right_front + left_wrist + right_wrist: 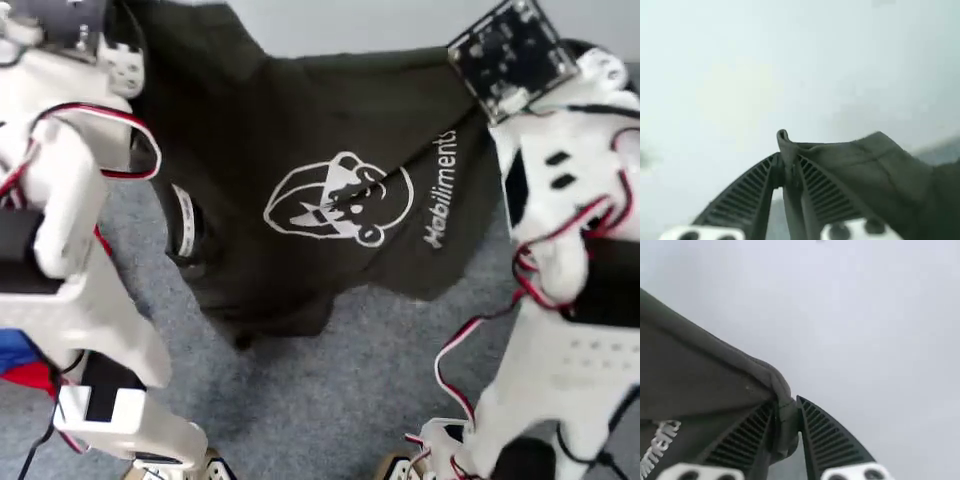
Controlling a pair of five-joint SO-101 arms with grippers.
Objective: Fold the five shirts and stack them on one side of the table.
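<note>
A dark olive shirt (pixel 330 190) with a white round emblem and white lettering hangs stretched between the two arms above the grey table. My left gripper (pixel 786 172) is shut on a pinched fold of the shirt (pixel 860 165), raised toward a pale wall. My right gripper (pixel 786 425) is shut on another bunched edge of the shirt (pixel 695 380), also lifted. In the high view the left arm (pixel 60 200) stands at the left and the right arm (pixel 570 230) at the right, each at an upper corner of the cloth. The shirt's lower part drapes and crumples onto the table.
The grey carpet-like table top (pixel 330 400) lies below the hanging shirt. Red and black cables (pixel 470 340) run along both arms. A blue and red object (pixel 22 365) peeks out at the left edge.
</note>
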